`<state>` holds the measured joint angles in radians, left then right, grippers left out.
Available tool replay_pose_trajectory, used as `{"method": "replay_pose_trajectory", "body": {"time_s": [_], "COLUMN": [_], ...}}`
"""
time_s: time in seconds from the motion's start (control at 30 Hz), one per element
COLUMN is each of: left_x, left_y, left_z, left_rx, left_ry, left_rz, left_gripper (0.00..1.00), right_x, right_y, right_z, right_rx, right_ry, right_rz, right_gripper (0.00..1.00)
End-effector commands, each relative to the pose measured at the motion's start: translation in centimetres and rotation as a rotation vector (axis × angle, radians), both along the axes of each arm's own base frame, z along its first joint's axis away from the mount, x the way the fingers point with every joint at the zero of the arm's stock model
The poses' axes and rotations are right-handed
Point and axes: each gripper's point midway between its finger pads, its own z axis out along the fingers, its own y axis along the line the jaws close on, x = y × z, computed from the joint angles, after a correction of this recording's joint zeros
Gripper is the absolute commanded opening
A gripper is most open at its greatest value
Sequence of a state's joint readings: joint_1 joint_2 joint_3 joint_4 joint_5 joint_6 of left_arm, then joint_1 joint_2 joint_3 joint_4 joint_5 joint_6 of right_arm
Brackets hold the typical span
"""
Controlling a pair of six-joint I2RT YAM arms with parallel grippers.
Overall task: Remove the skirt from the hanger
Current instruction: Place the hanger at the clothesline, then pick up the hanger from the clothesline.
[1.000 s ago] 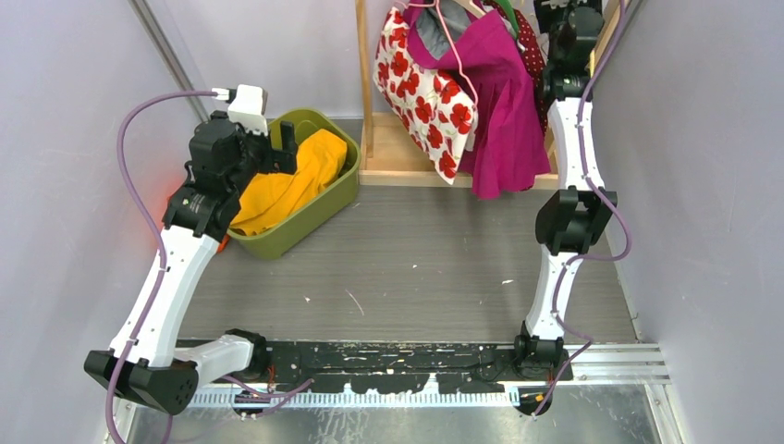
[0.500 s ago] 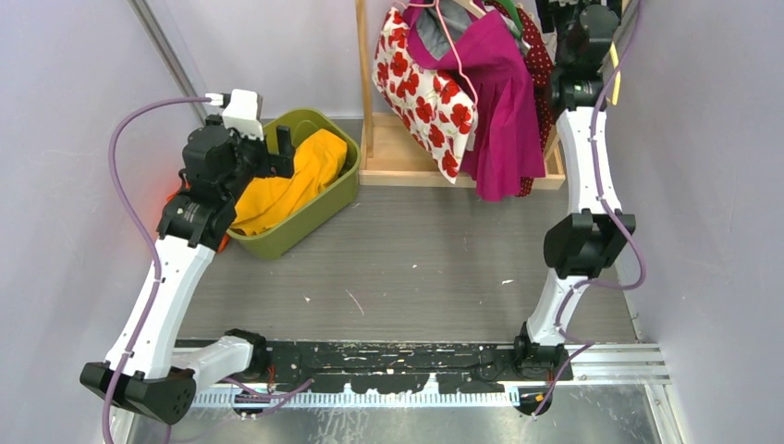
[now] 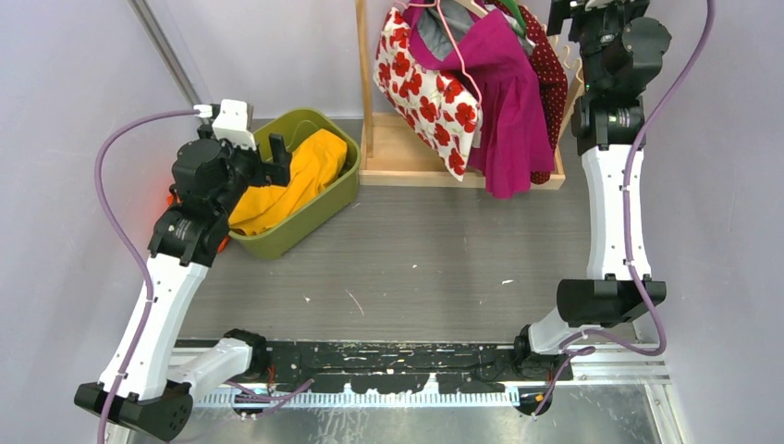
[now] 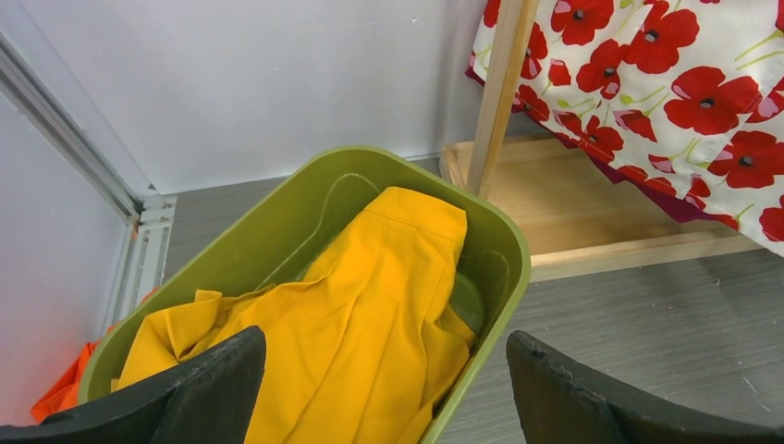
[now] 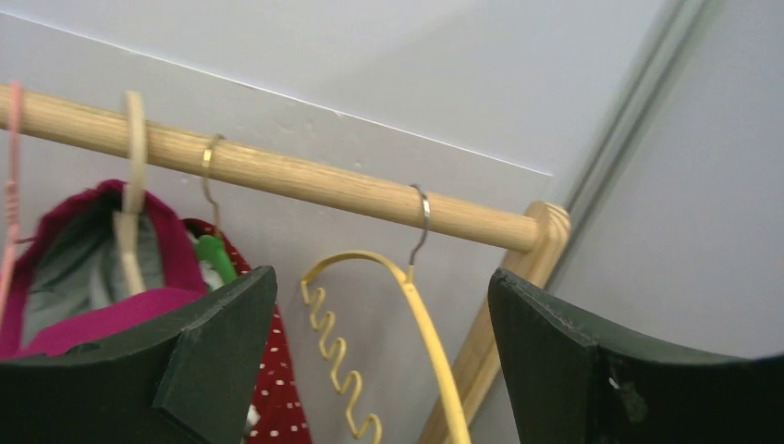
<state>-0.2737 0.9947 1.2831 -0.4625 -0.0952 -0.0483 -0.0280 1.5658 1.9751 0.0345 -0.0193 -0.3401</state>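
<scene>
A yellow skirt (image 3: pixel 287 185) lies crumpled in a green bin (image 3: pixel 335 196) at the left; it also shows in the left wrist view (image 4: pixel 370 305). My left gripper (image 3: pixel 277 157) is open and empty, just above the bin's near side (image 4: pixel 384 388). A bare yellow wire hanger (image 5: pixel 434 351) hangs at the right end of the wooden rod (image 5: pixel 305 176). My right gripper (image 3: pixel 584 17) is open and empty, raised high by the rod, with the yellow hanger between its jaws (image 5: pixel 384 356) and not touched.
A poppy-print garment (image 3: pixel 425 92), a magenta dress (image 3: pixel 504 102) and a red dotted garment (image 3: pixel 552 83) hang on the rack over its wooden base (image 3: pixel 407 165). Orange cloth (image 4: pixel 60 407) lies to the left of the bin. Walls close in on both sides.
My right arm has stretched upward and to the right, bringing its gripper up to the rod's right end. My left arm has drawn back slightly to the left.
</scene>
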Motion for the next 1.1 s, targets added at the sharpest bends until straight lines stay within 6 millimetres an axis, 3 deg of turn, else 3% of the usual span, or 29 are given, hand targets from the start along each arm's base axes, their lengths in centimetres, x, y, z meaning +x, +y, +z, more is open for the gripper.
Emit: {"method": "replay_pose_trajectory", "body": {"time_s": [0.0, 0.17, 0.5, 0.6, 1.07], "left_x": [-0.6, -0.9, -0.9, -0.7, 0.6], "left_y": [-0.5, -0.4, -0.1, 0.1, -0.1], "left_z": [1.8, 2.4, 2.9, 2.8, 1.4], "left_rx": [-0.047, -0.048, -0.027, -0.013, 0.014], "left_ry": [-0.061, -0.079, -0.097, -0.092, -0.061], "left_rz": [-0.024, -0.026, -0.019, -0.01, -0.004], "left_gripper": [0.99, 0.99, 0.99, 0.99, 0.99], "right_x": [0.1, 1.0, 6.5, 7.9, 10.2], "right_y": [3.7, 5.3, 8.1, 8.2, 8.6], "right_z": [-0.5, -0.7, -3.4, -4.1, -6.1], "right_rx": [0.033, 0.089, 0.197, 0.226, 0.254], "right_ry": [0.067, 0.081, 0.164, 0.164, 0.186], "right_rz": [0.209, 0.315, 0.5, 0.511, 0.542], "right_gripper": [0.86, 0.66, 0.63, 0.62, 0.6]}}
